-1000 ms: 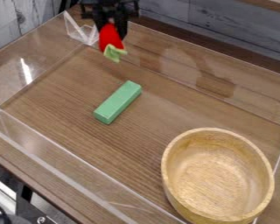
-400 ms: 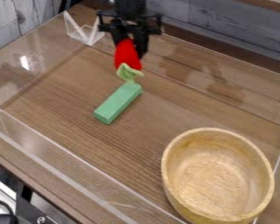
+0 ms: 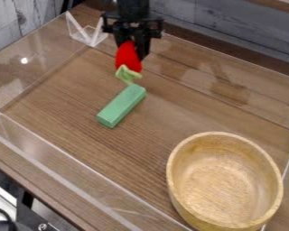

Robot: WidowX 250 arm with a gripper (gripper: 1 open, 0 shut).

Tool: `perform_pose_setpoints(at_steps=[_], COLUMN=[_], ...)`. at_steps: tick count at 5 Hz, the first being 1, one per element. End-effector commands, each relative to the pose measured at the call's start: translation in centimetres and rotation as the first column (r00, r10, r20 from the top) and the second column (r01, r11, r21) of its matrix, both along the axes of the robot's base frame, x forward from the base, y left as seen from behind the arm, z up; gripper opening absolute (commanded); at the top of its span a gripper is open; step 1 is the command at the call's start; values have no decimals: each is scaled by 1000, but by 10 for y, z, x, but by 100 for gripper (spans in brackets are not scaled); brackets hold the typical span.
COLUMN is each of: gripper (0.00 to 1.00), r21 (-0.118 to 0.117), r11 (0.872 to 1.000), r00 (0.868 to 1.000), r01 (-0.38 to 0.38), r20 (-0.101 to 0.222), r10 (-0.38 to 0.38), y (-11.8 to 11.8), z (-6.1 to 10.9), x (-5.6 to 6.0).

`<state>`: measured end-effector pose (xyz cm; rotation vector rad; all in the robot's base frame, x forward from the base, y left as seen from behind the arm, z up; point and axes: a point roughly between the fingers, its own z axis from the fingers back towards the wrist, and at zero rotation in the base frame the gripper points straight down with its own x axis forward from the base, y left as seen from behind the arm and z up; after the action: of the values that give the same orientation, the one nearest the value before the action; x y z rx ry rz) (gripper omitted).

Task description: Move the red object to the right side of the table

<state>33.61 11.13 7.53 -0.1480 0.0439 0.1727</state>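
Observation:
The red object, a small strawberry toy with a pale green leafy end pointing down, hangs in the air at the back left of the table. My gripper comes down from above and is shut on the toy's upper part. The leafy end hovers just above the far tip of the long green block, apart from it.
A long green block lies flat left of centre. A round light wooden bowl stands at the front right. Low clear acrylic walls border the tabletop.
My gripper carried the red toy rightward and toward the front from the back-left corner, then shifted very slightly left and up in the last moment. The green block and bowl stayed put.

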Motion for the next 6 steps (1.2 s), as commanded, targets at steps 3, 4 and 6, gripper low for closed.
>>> perform_pose_setpoints(at_steps=[3,4,6], gripper=[0,0,0], r21=[14,12,16], r11=[998,998,997], r00=[996,995,995], r01=[56,61,69], r20=[75,72,64], r10=[-57,-62,-70], y=[-12,-14,-15], z=[16,12,-1], x=[10,12,16])
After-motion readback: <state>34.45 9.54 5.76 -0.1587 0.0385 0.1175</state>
